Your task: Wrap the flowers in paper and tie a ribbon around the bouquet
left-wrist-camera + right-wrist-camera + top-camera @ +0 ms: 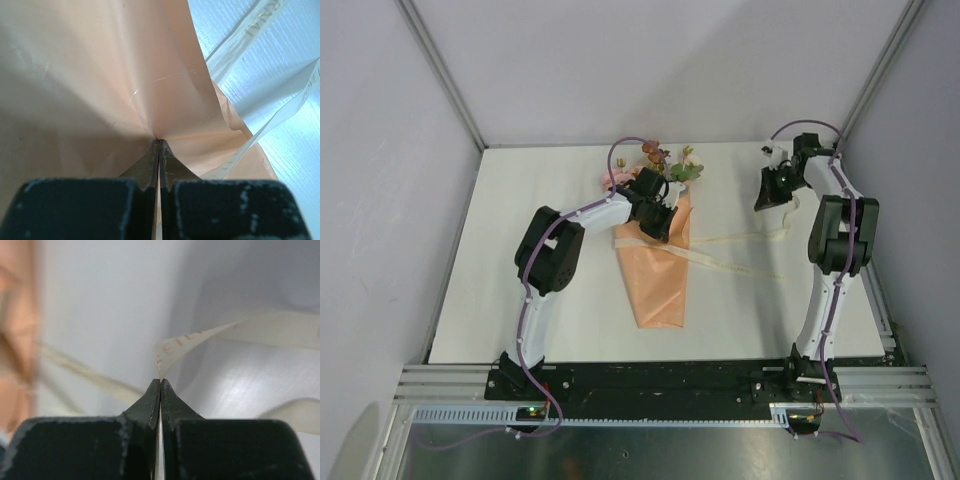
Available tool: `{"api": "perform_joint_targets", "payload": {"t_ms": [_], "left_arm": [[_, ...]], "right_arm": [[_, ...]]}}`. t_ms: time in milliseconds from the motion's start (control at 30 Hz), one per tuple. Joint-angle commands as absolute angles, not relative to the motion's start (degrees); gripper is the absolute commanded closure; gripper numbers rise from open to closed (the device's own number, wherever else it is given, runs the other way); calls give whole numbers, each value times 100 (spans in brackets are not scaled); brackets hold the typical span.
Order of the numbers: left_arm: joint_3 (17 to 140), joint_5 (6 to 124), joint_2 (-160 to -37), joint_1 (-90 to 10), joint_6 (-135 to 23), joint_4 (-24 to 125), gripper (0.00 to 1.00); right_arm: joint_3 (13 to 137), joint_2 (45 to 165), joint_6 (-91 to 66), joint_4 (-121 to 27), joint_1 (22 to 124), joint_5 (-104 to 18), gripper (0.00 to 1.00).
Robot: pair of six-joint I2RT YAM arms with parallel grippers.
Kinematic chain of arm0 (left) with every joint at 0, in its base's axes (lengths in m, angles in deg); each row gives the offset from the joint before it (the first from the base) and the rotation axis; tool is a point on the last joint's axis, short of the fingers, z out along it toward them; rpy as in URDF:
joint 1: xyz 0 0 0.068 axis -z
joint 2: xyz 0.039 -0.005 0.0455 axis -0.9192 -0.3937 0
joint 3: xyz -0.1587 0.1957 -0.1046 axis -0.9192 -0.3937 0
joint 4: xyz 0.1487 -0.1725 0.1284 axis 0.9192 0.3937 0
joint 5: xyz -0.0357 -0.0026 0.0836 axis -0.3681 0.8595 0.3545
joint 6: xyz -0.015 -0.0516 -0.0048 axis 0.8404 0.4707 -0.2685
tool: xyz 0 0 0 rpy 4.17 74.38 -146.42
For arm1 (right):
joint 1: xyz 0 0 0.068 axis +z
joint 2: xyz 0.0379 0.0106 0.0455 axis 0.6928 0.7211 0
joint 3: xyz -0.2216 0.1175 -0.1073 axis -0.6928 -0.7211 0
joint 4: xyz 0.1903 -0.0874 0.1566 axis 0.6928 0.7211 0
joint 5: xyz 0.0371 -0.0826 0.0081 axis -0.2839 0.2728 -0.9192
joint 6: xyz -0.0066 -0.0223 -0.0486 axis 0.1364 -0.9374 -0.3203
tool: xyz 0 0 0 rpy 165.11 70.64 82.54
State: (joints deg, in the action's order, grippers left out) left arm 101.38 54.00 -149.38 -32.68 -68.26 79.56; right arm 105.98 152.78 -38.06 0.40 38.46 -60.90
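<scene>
Currently the bouquet [660,280] lies flat at the middle of the table [520,190], long axis running 12 to 6 o'clock, pointed tip toward 6.

Contents: the paper [100,75] cone holds the flowers [665,160], blooms protruding from its open mouth at 12 o'clock.

Left gripper [159,141]: jaws fully closed, pinching a fold of paper on the cone's upper part.

Right gripper [160,382]: jaws closed on the ribbon [175,344] near its end, at roughly 2 o'clock on the table. The ribbon trails from the cone's waist toward 3 o'clock.

Governing relation: the bouquet lies at 9 o'clock from the right gripper, crosswise to the ribbon. The right arm is nearer the free end and is judged best placed to carry it across. No knot is evident.
</scene>
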Motion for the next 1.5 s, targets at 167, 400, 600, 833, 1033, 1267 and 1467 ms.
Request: {"api": "perform_joint_targets", "payload": {"t_ms": [167, 400, 600, 833, 1033, 1267, 1467], "left_arm": [[10317, 5253, -14910, -3275, -6776, 8146, 100], [10471, 4825, -14575, -3353, -6451, 8147, 100], [10415, 4612, -14107, -3368, -6352, 8142, 100], [10574, 4495, -14017, -3501, -6109, 8140, 99], [10477, 4424, -13708, -3673, -6071, 8140, 90], [9601, 4343, -12689, -4077, -6682, 8276, 63], [8720, 4393, -12077, -4201, -7913, 8680, 50]], "right_arm": [[9538, 13276, -920, -1478, 4127, -10095, 100], [7900, 12810, 721, -3319, 4931, -10296, 100], [7524, 12931, 2222, -4953, 5286, -10209, 100], [7180, 12707, 2210, -4862, 5865, -9925, 100], [6647, 12627, 2187, -4430, 6264, -9511, 100], [6399, 12682, 2229, -4438, 6732, -8808, 100], [6358, 12969, 2522, -4697, 6998, -8314, 100]]}}
